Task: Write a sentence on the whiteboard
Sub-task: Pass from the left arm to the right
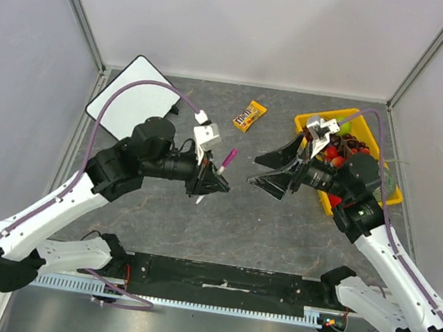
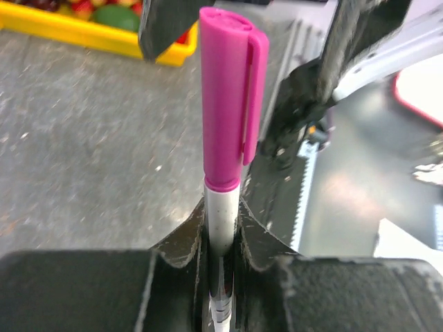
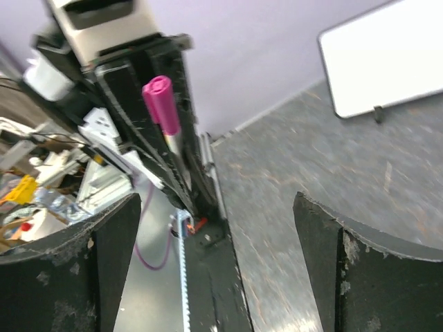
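Currently left gripper clamps pink marker mid-frame, cap outward. Opposite, right gripper gapes empty, probably to uncap it.

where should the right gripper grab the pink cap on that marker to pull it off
Grip the pink cap around its middle, above the white barrel that the left gripper is shut on. Come in from the free cap end, which points toward the open right gripper. Probably set the pads on the plain sides, not over the raised clip, so they seat flat.
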Motion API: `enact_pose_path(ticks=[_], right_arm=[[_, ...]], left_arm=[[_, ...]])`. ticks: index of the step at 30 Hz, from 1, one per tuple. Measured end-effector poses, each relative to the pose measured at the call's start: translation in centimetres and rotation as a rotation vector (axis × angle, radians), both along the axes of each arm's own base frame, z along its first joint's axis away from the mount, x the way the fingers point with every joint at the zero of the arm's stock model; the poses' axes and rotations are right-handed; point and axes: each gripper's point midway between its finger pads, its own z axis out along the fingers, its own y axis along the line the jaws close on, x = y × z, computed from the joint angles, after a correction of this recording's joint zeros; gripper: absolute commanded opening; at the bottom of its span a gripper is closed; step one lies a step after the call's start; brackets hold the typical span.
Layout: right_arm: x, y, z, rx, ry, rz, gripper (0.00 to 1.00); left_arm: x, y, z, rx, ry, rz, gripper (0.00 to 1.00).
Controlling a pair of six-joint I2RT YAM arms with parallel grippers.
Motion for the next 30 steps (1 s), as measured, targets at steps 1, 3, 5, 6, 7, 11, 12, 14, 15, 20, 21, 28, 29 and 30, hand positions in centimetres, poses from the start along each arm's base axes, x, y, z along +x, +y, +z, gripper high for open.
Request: enact_pose_path(ticks=[1,3,5,6,7,11,12,14,15,20,21,28,29,30], right_arm=[[-0.3,0.3,0.8,0.036,-0.01,0.02,0.94],[-1.1,1.2,2.1,0.095,-0.025,0.068,0.9],[-1.9,2.2,3.1,0.137,-0.034,0.118,0.86],[-2.4,2.8,3.4,0.154,-0.04,0.147,0.82],[-2.8,3.3,3.6,0.165,-0.042,0.169,0.8],[-3.7,5.2,3.8,0.182,-0.034,0.237,0.69],[-3.7,5.4,3.9,0.184,-0.03,0.243,0.67],[-3.5,5.7,3.9,0.187,-0.027,0.249,0.64],[-3.5,5.8,4.0,0.191,-0.029,0.249,0.62],[-3.4,5.8,4.4,0.203,-0.034,0.244,0.43],[-3.3,5.8,4.4,0.203,-0.031,0.242,0.38],[-3.1,6.0,4.5,0.213,-0.019,0.237,0.15],[-3.1,6.0,4.5,0.212,-0.016,0.237,0.08],[-3.1,6.0,4.4,0.211,-0.015,0.237,0.0]], left_arm=[[-0.1,-0.4,0.8,-0.05,0.028,-0.014,0.02],[-0.4,-0.9,2.3,-0.136,0.074,-0.046,0.02],[-0.9,-1.4,3.5,-0.199,0.116,-0.085,0.02],[-1.0,-1.4,3.8,-0.211,0.124,-0.095,0.02],[-1.2,-1.6,4.2,-0.228,0.138,-0.114,0.02],[-1.9,-2.3,4.7,-0.257,0.185,-0.17,0.02],[-2.0,-2.5,4.6,-0.258,0.198,-0.178,0.02],[-2.1,-2.7,4.4,-0.257,0.216,-0.191,0.02],[-2.1,-2.7,4.2,-0.256,0.224,-0.194,0.02],[-2.5,-2.7,4.1,-0.259,0.239,-0.211,0.02],[-2.5,-2.7,4.1,-0.26,0.24,-0.215,0.02],[-2.6,-2.6,3.7,-0.256,0.248,-0.213,0.02],[-2.6,-2.6,3.7,-0.256,0.247,-0.214,0.02],[-2.6,-2.6,3.7,-0.257,0.247,-0.214,0.02]])
